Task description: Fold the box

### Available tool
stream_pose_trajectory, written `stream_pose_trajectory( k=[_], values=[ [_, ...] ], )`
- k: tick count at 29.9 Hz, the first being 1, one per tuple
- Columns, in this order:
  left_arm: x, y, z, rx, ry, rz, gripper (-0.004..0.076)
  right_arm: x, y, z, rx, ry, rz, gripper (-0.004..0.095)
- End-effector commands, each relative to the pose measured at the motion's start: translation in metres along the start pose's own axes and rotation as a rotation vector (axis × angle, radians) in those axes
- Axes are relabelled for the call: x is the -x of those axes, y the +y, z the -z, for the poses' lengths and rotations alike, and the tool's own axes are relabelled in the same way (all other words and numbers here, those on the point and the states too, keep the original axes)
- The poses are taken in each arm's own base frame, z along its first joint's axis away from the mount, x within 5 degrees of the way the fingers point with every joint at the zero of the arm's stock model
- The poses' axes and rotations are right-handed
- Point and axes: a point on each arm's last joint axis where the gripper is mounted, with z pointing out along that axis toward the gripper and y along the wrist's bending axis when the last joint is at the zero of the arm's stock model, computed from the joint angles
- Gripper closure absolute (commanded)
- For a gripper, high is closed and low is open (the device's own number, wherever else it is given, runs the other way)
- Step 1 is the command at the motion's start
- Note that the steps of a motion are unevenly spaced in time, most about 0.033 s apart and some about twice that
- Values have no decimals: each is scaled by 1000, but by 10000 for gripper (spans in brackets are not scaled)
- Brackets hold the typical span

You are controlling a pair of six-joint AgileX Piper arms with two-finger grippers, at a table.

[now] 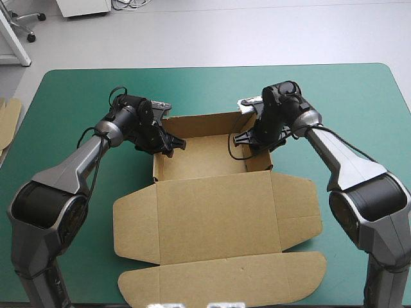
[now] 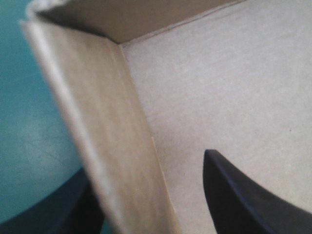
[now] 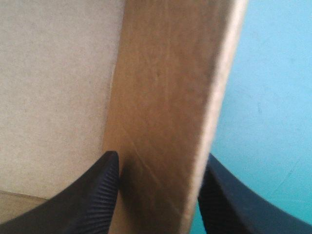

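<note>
While the box (image 1: 218,212) sits as an open tray in the middle of the table (image 1: 359,96), the right gripper (image 1: 244,141) straddles its right wall. The left gripper (image 1: 174,145) straddles the left wall, fingers apart. A one-sided pull could untuck a wall.

Silver-grey arms (image 1: 69,165) with black joints and black jaws.

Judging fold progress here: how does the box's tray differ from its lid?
The tray has its walls raised; the lid lies flat on the teal-green cover. The tray sits farther away, with the left end effector and right end effector astride its side walls; the lid, nearer, is untouched. The lid spreads wider, flaps out; the tray is narrower. Both are brown board, joined along one crease.
</note>
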Motion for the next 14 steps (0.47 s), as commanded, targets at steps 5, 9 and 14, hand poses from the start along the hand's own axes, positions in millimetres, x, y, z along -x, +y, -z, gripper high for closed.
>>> stream_pose_trajectory(
  k=[5,9,14],
  values=[
    [16,-10,73,-19,-252,-20,302,12,2,65,9,-194,10,444],
    [16,-8,102,20,-299,-41,302,13,2,103,12,-303,28,445],
    [2,-7,144,36,-374,-51,303,-12,-4,166,-27,-446,45,445]
  ],
)
